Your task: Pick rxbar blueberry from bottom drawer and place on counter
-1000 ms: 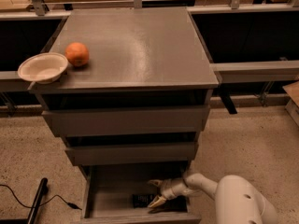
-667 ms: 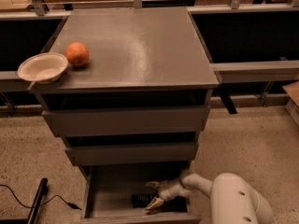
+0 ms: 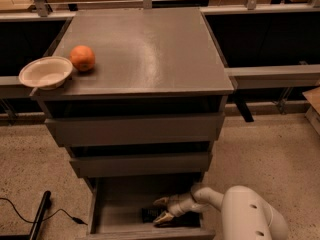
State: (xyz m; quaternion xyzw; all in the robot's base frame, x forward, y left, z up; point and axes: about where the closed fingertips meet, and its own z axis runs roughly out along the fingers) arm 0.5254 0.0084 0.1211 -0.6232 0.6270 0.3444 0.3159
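Speckled floor (image 3: 270, 149), grey-brown cabinet, lowest of three drawers pulled out. Gripper (image 3: 160, 210) is down inside the bottom drawer (image 3: 107, 211), jaws parted, one tip above and one below the right end of the dark snack bar (image 3: 149, 215), which lies flat on the drawer floor near the front. Cannot tell if the tips touch the wrapper. Over the last second the gripper has crept a little leftward, deeper over the bar, and the white arm (image 3: 250, 219) has shifted left with it; the bar itself has not moved. Reads as final approach: lined up, not yet gripped, lift still to come. Up top, the worktop (image 3: 150, 49) carries an orange (image 3: 82, 58) and a pale bowl (image 3: 46, 72) at its left edge, both unchanged; the bare middle looks a fair place to set the bar.
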